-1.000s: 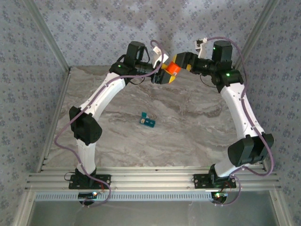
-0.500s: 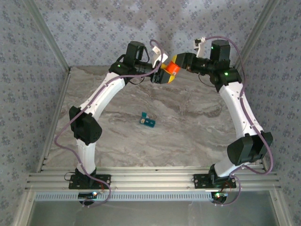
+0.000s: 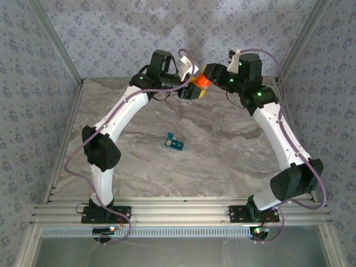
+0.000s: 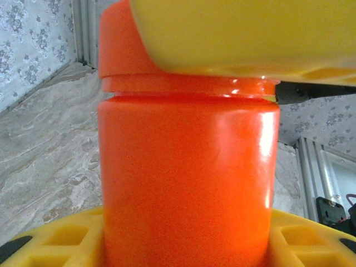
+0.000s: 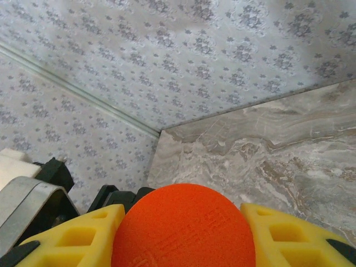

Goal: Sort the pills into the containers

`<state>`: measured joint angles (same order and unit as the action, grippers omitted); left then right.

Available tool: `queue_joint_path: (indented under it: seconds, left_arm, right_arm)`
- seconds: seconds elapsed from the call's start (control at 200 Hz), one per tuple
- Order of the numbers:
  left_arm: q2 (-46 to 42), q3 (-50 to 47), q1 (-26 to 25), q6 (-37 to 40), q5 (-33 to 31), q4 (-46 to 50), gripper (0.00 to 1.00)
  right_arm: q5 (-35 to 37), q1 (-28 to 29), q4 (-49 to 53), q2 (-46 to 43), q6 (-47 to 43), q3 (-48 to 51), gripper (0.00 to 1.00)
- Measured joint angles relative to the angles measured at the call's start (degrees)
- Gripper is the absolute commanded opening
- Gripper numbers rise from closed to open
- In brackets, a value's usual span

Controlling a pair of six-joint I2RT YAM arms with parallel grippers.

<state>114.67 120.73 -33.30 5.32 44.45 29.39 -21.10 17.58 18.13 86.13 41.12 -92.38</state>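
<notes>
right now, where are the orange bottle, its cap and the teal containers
orange bottle (image 4: 189, 183), left wrist view, middle of its body
cap (image 4: 119, 50), left wrist view, its left side
teal containers (image 3: 176, 143), top view, middle of the strip

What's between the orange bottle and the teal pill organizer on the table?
Nothing visible. The left gripper and right gripper hold the orange pill bottle above the far end of the table; the teal pill organizer lies mid-table, with just marble between.

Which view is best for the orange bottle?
Left wrist: the bottle is close up and side-on, with body, neck ring and part of the cap visible. Right wrist has the cap end-on, body hidden behind it. Top external has the bottle tiny, where the two arms meet.
</notes>
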Motion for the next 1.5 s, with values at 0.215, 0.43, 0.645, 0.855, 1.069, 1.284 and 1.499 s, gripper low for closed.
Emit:
queue_joint_path:
  seconds: [0.215,0.43,0.645,0.855,1.069,1.284,1.499]
  left_arm:
    - [0.00,0.00,-0.20,0.28,-1.05,-0.07,0.00]
    - [0.00,0.00,-0.24,0.66,-1.88,-0.07,0.31]
    - [0.00,0.02,-0.57,0.42,-4.24,-0.70,0.99]
    - [-0.39,-1.38,-0.57,0.87,-5.57,-1.62,0.99]
    - [-4.04,-9.53,-0.46,1.55,-6.97,-2.95,0.99]
    - [-10.88,-18.03,0.46,1.01,-11.52,-6.14,0.99]
    - [-17.03,-23.50,1.46,-0.48,-19.80,-10.25,0.99]
  right_arm:
    - [2.03,0.52,0.04,-0.13,0.24,0.11,0.11]
    - [2.05,0.52,0.11,-0.13,-1.42,0.07,0.10]
    - [0.79,0.17,2.16,-0.13,-3.08,-0.46,0.10]
    - [-0.15,-1.86,4.22,-0.13,-6.08,-0.39,0.10]
    - [0.79,-4.31,4.22,-0.83,-8.87,3.28,0.10]
    - [4.42,-4.70,3.78,-2.21,-13.16,10.19,0.09]
    - [9.88,-4.50,-0.35,-4.63,-17.90,19.32,0.07]
